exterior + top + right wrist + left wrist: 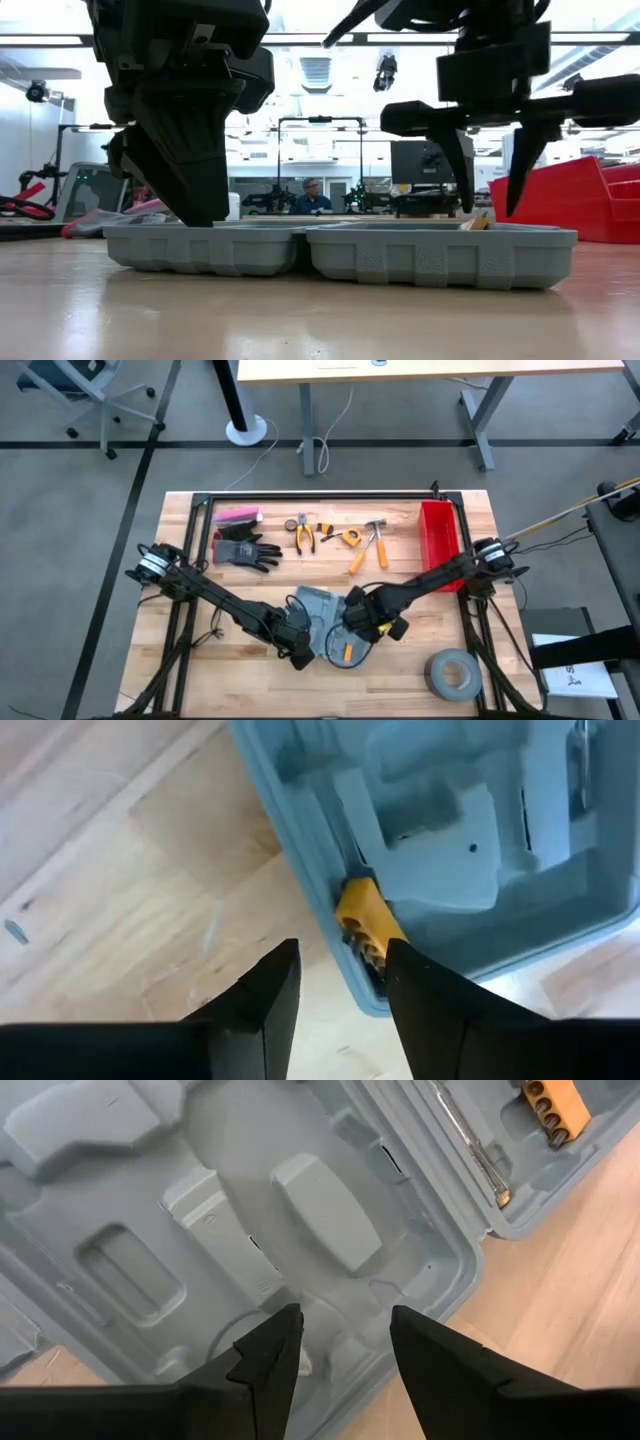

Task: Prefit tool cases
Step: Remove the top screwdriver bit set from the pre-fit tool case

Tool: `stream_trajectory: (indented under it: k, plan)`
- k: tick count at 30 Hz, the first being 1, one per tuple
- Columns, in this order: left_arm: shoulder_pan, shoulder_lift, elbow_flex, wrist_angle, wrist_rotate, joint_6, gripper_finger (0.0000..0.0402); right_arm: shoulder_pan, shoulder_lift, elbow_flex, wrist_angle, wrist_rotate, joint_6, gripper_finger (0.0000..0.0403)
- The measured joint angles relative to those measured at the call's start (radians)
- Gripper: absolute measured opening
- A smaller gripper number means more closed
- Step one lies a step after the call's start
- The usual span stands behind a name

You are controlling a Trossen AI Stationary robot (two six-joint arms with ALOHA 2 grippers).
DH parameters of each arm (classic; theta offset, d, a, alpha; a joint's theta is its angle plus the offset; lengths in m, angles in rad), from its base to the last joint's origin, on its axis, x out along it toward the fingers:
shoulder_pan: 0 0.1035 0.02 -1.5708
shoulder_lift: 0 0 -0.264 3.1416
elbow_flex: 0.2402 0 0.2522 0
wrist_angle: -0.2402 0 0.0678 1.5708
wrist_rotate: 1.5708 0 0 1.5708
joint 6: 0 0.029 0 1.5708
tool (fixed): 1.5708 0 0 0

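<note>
The wooden table (200,660) carries the two dark arms, which reach in from 9 and 3 o'clock and meet over the tool case (322,616), lying open and flat a little toward 6 o'clock from the table's middle, its two grey-blue halves side by side (hinge between them, moulded slots facing up). The red bin (438,540) stands toward 2 o'clock of the case, well apart from it, and the grey tape roll (454,672) lies toward 4 o'clock near the table's edge. Along the 12 o'clock side lie a pair of black gloves (246,550), a hammer (377,538), pliers (303,534) and a pink item (238,515). The left gripper (345,1342) hangs just above the rim of one half of the case, its jaws parted with nothing between them; the case's moulded floor shows through the gap. The right gripper (342,975) hovers over the edge of the other half, its jaws likewise parted and empty, with the case wall and a small orange bit holder (362,920) seated in it showing just beyond the fingertips. A thin screwdriver (470,1145) rests in a slot in that same half.
</note>
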Motion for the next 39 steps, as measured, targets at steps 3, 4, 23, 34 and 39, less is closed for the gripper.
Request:
stream_trajectory:
  k: [3,4,23,34,39]
  plan:
    - [0.0,0.0,0.0,0.0,0.0,0.0,0.0165,0.015,0.0,0.0,0.006,0.001,0.003,0.0132]
    - [0.001,0.0,0.0,0.0,0.0,0.0,0.0165,0.018,0.0,0.0,0.013,0.0,0.003,0.0132]
    - [0.002,0.0,0.0,0.0,0.0,0.001,0.0165,-0.039,0.0,0.001,0.051,-0.038,-0.061,0.0095]
    - [0.002,0.0,0.0,0.0,-0.003,0.009,0.0165,-0.049,0.013,0.002,0.073,-0.069,-0.105,0.0064]
    - [0.002,0.0,0.0,0.0,-0.003,0.009,0.0165,-0.049,0.013,0.002,0.085,-0.067,-0.111,0.005]
